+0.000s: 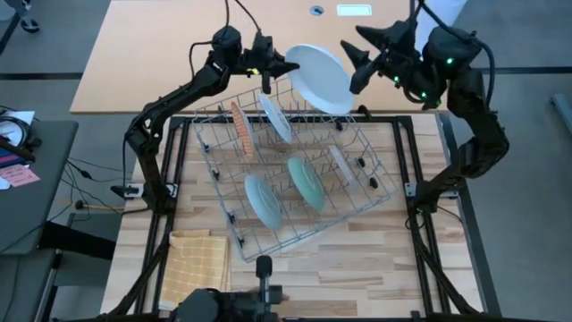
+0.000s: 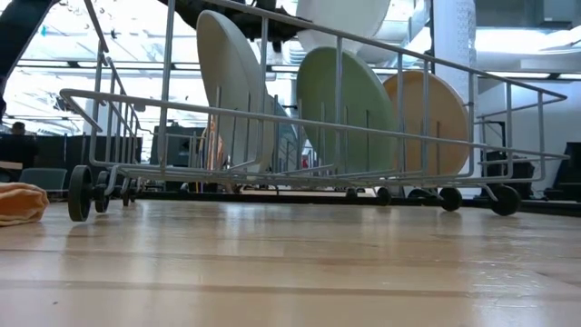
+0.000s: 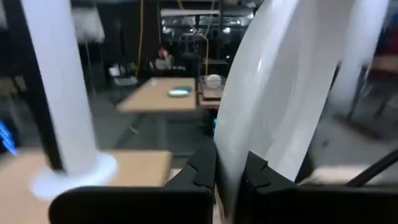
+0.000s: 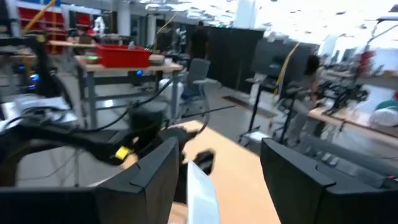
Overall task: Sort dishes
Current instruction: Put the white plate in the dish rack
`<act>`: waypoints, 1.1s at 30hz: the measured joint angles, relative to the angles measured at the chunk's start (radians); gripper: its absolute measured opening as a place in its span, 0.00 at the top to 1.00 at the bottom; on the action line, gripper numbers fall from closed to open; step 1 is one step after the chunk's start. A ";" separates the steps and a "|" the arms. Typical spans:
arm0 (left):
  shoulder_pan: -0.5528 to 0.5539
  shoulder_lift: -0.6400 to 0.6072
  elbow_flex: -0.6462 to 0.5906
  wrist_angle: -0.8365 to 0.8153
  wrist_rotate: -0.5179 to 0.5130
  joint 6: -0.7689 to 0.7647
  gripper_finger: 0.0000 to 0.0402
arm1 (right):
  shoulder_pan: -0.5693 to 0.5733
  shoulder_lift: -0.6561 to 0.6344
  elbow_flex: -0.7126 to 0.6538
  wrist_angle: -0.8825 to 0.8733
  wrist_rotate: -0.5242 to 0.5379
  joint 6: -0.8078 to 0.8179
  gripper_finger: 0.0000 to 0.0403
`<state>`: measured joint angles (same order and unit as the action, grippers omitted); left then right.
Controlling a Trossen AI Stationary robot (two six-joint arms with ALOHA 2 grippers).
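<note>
From above, a grey wire rack [image 1: 295, 183] is seen lying skewed on the wooden table [image 1: 357, 259], its corners close to the black frame rails on either side. A large white plate [image 1: 319, 79] is held above the rack's far edge, beyond which an open tan tabletop lies. The left gripper [image 1: 288, 67] is pinched on this plate's rim; the right gripper [image 1: 357, 55] is spread wide just beside the plate's opposite rim, not touching it. In the rack, an orange-red patterned plate [image 1: 240, 128] and a white plate [image 1: 275, 116] are stood in the far rows, two pale teal plates [image 1: 263, 199] [image 1: 306, 182] in the near rows, and a beige-grey plate [image 1: 340, 164] edge-on toward the right. A yellow checked cloth [image 1: 198, 258] lies at the table's near left corner, with bare wood between it and the rack. From table height, the rack is seen raised on small wheels, bare wood open before it. In the left wrist view, the fingers [image 3: 202, 171] are clamped on the plate's edge. In the right wrist view, the fingers [image 4: 155, 168] are spread, the plate's rim seen between them.
</note>
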<state>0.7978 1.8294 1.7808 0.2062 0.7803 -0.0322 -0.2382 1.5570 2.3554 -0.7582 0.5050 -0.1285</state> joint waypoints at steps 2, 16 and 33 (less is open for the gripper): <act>-0.001 0.000 0.006 0.000 -0.010 0.163 0.98 | 0.023 0.000 0.000 -0.020 0.000 0.013 0.45; 0.049 0.071 0.019 -0.038 -0.095 0.489 0.98 | 0.058 0.003 -0.001 -0.322 0.102 0.235 0.45; 0.073 0.118 0.032 -0.057 -0.052 0.528 0.98 | -0.053 0.115 -0.018 -0.540 -0.017 0.081 0.45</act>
<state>0.8709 1.9476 1.8130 0.1497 0.7283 0.4958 -0.2914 1.6725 2.3372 -1.2984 0.4877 -0.0472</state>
